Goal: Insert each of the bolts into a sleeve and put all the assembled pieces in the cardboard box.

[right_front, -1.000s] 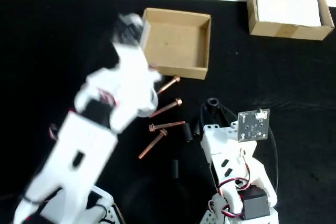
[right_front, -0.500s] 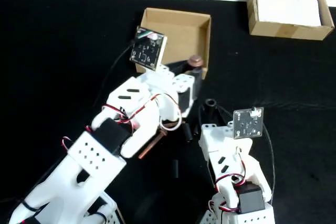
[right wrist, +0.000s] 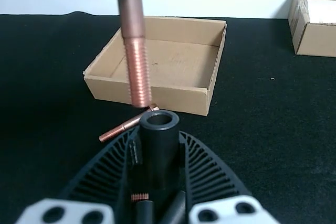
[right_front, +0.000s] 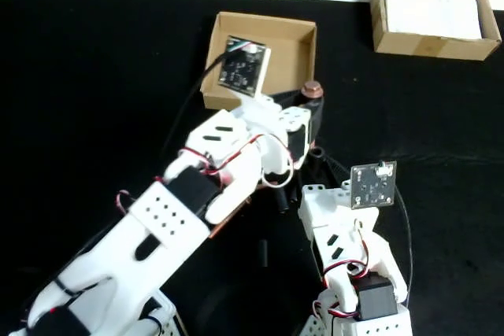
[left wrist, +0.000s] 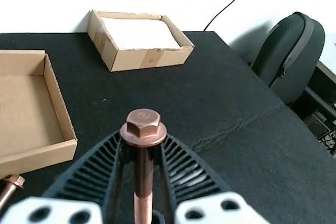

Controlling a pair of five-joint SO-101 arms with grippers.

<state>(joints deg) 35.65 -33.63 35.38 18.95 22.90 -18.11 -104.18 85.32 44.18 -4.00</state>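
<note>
Our left pincer [left wrist: 143, 148] is clenched on a bolt [left wrist: 143, 128]. We grip the shank between ribbed black fingers, with the hexagonal head standing above the fingertips and the threaded end pointing down below them. Our right pincer [right wrist: 157, 153] is clamped on a sleeve [right wrist: 158, 137], a black tube held upright with its open mouth rising clear of the fingertips. From the right wrist we see the bolt's threaded tip hanging just above that mouth and slightly to one side, not yet inside it. We cannot tell whether the two are lined up.

Just beneath the right pincer a loose sleeve [right wrist: 176, 203] lies on the black table [right_front: 94, 76]. A little beyond the same pincer a loose bolt [right wrist: 122, 128] lies flat, between the fingertips and the near wall of the cardboard box [right wrist: 157, 98]. The box sits open-topped just past both pincers, and the left pincer is near its right front corner. Well beyond the left pincer stands a second box [left wrist: 139, 59] with a white inside, and farther off still, past the table's edge, a black chair [left wrist: 289, 51].
</note>
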